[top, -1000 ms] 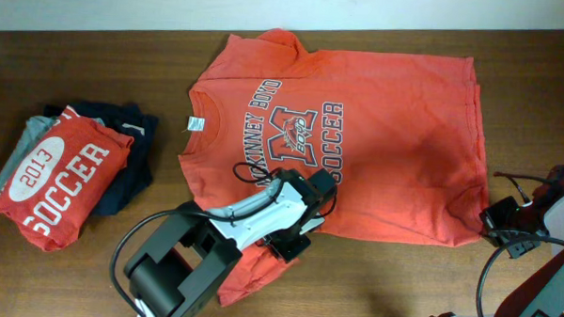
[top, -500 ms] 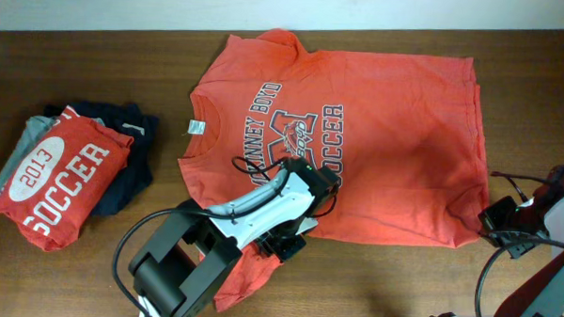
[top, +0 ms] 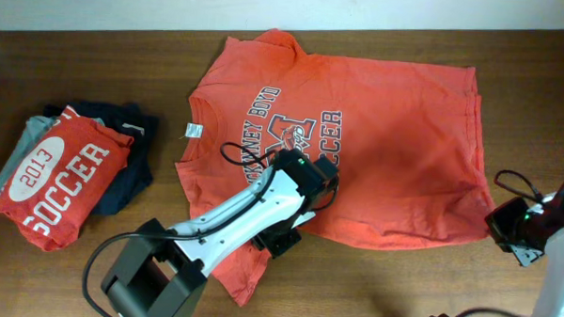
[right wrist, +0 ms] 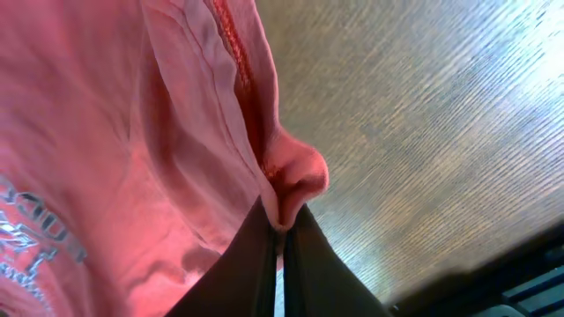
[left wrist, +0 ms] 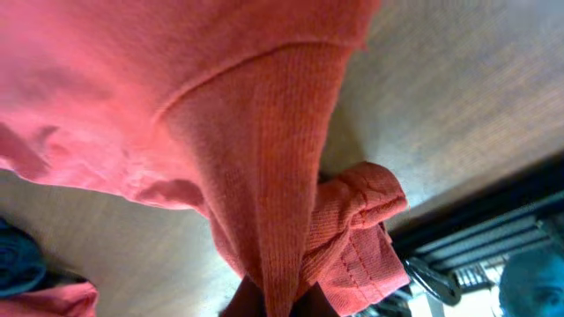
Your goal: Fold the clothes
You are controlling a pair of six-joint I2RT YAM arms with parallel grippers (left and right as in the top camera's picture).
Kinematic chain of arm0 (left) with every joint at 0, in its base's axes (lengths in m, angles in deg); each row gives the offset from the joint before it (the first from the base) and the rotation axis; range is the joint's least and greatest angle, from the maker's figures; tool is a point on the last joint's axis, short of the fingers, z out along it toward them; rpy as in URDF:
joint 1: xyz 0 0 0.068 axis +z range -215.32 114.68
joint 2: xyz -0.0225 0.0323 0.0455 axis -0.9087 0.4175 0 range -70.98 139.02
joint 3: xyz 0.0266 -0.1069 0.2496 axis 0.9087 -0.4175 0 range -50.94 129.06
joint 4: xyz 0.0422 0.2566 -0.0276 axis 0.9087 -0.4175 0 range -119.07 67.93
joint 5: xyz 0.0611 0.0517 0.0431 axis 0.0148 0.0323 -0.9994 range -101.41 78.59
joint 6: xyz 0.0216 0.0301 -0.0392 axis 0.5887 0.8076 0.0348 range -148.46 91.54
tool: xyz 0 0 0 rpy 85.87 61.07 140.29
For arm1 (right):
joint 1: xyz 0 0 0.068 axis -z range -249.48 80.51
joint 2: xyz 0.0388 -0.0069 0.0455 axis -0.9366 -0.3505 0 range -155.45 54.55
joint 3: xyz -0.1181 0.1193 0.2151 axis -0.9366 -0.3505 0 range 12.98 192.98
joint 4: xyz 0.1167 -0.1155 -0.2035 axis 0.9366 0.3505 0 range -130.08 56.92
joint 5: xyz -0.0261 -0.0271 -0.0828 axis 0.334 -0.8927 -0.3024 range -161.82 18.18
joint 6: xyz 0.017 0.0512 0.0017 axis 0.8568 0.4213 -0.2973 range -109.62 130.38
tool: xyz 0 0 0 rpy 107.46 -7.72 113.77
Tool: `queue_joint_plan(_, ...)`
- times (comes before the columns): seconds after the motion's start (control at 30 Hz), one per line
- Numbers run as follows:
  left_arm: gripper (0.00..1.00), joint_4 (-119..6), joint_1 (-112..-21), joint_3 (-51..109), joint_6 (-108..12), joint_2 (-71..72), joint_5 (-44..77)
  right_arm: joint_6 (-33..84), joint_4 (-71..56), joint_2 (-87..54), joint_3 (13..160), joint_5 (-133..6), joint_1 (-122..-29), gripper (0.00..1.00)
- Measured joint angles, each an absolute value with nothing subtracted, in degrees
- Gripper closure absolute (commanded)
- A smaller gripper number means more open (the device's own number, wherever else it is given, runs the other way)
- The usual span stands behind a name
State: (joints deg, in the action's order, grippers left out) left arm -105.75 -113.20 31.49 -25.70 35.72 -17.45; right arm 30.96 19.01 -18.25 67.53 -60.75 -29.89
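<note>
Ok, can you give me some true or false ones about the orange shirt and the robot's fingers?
1. The orange shirt lies on the table with its soccer print facing up. True.
2. The right fingers are open and hold nothing. False: they are shut on a bunched bit of the orange shirt's edge.
3. The left fingers pinch a fold of the orange shirt. True.
4. The folded pile with "2013 SOCCER" on top lies on top of the orange shirt. False: it sits apart from it, near the table's left end in the overhead view.
</note>
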Motion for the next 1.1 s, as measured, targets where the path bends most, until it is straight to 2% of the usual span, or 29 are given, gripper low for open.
queue_joint_plan(0.43,1.0,-101.53,-108.92,31.49,-25.67,35.72,-23.51,31.44,14.18,-17.13,67.53,-55.2,-29.89,0.96)
queue_joint_plan(1.1,1.0,-94.8,-108.89,31.49,-25.67,35.72,-29.98,36.94,4.17,-20.52,67.53,-52.56,-29.89,0.96)
